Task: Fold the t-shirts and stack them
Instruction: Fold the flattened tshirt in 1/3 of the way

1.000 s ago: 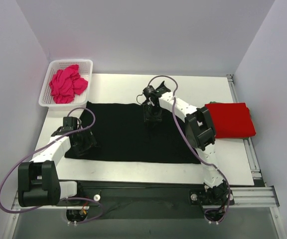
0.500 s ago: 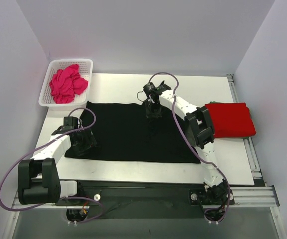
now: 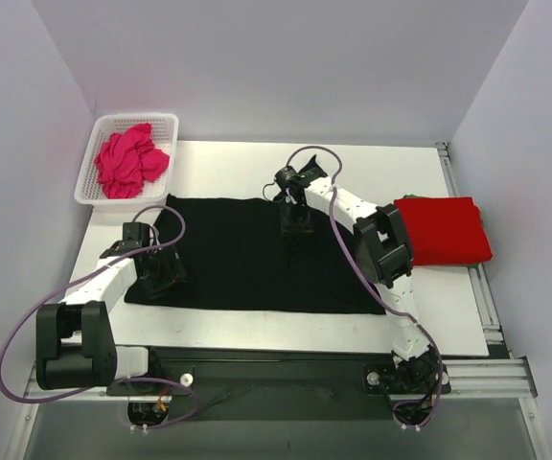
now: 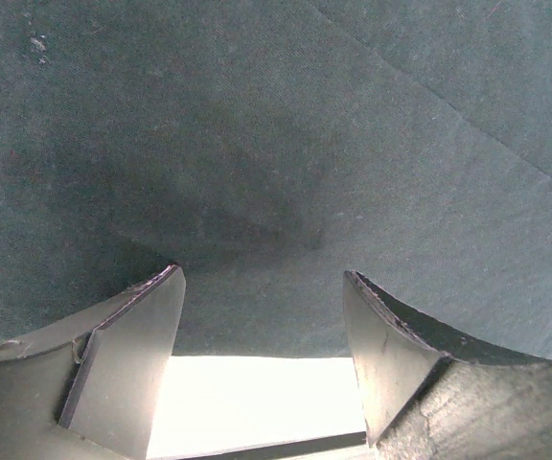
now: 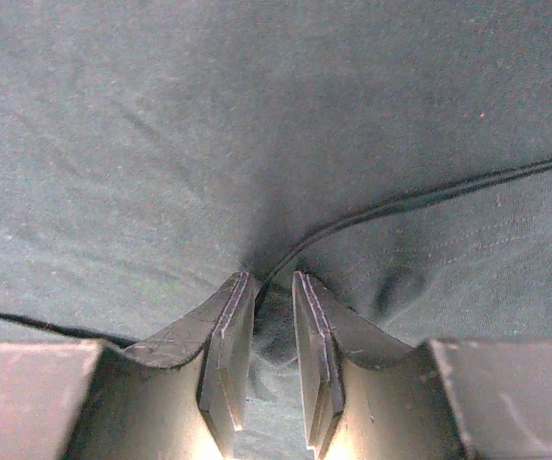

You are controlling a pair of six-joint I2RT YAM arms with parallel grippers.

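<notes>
Closing on black t-shirt (image 3: 242, 257)

Cloth is lying spread across the worktop (image 3: 228, 168). Right end effector (image 5: 271, 321) is closing on a small ridge of it near the far edge, fingers almost together. Left end effector (image 4: 262, 321) is gaping wide over the near-left edge, gripping nothing. Red t-shirt (image 3: 444, 230) is sitting folded at right.

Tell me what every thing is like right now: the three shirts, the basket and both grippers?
black t-shirt: spread out flat, one small fold between the right gripper's fingers
red t-shirt: folded, lying flat
basket: upright, holding a shirt
pink t-shirt: crumpled in the basket, not folded
left gripper: open, at the near edge of the black t-shirt
right gripper: closing on a fold of the black t-shirt
</notes>
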